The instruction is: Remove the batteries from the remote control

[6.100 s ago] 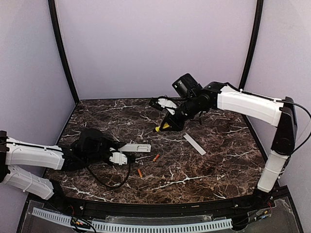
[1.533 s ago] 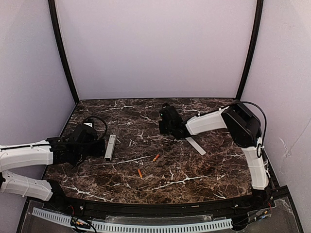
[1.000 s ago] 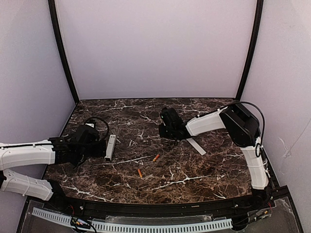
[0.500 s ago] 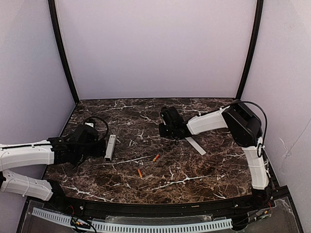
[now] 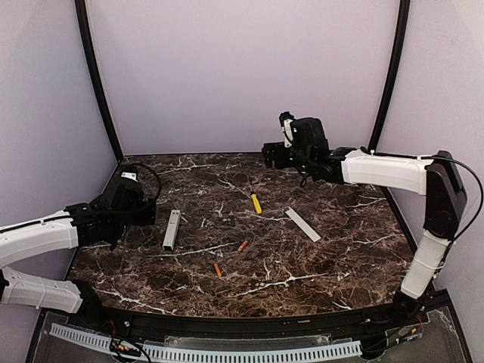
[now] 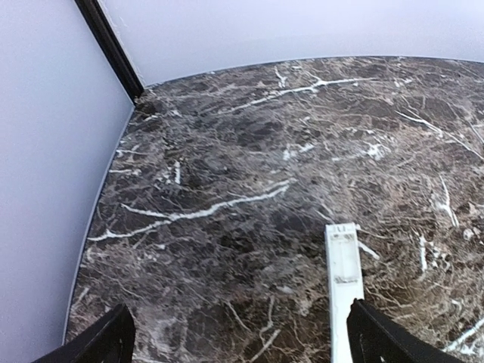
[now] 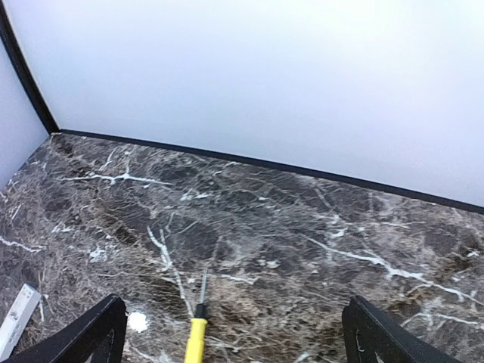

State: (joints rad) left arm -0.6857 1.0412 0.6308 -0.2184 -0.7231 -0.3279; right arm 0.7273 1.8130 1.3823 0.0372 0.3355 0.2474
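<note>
The remote control [image 5: 172, 229] is a slim white bar lying on the marble, left of centre. In the left wrist view the remote control [image 6: 344, 283] lies just inside my right fingertip. The batteries, two small orange-red cylinders, lie loose on the table: one [image 5: 243, 246] near the middle and one [image 5: 218, 269] nearer the front. My left gripper [image 5: 145, 215] hovers open just left of the remote, holding nothing [image 6: 242, 349]. My right gripper [image 5: 272, 153] is raised near the back wall, open and empty [image 7: 234, 342].
A yellow-handled screwdriver [image 5: 256, 203] lies on the marble behind the batteries, below the right gripper [image 7: 195, 342]. A thin flat white strip [image 5: 302, 224] lies to its right. Walls close the table in on the left, back and right.
The right gripper opened, left the yellow screwdriver on the table, and rose back toward the rear wall. The left gripper opened wider and drew back up and left from the remote.
</note>
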